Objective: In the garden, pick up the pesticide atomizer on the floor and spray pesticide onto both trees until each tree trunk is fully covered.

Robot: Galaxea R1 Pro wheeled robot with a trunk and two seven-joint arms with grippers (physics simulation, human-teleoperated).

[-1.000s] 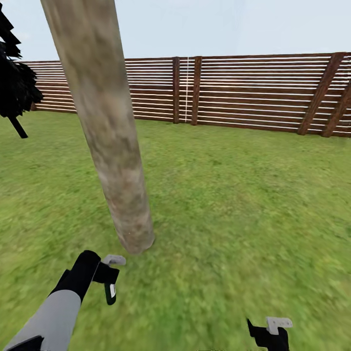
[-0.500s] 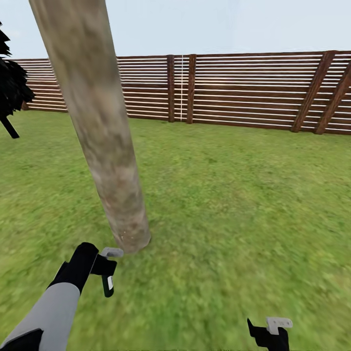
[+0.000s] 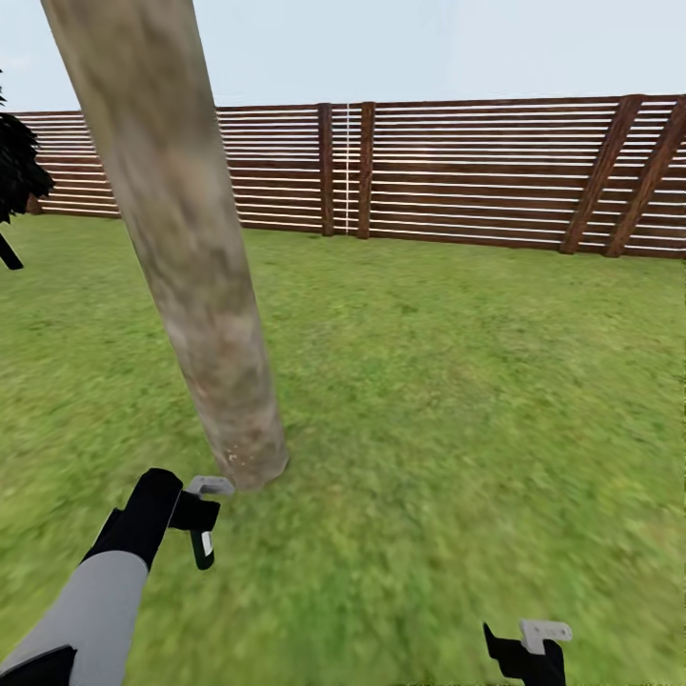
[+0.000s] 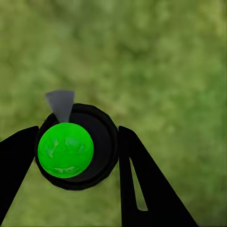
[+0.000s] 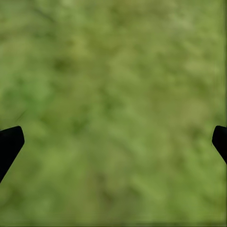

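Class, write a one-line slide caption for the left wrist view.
Left gripper holds the pesticide atomizer, green-topped from above, over blurred grass.

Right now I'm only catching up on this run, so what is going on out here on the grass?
The robot stands on the lawn close to a tree trunk. Its left gripper is shut on the pesticide atomizer, a dark round bottle with a bright green cap seen end-on from the left wrist, held low near the trunk's base. The right gripper hangs open over bare grass. A slatted wooden fence runs behind.
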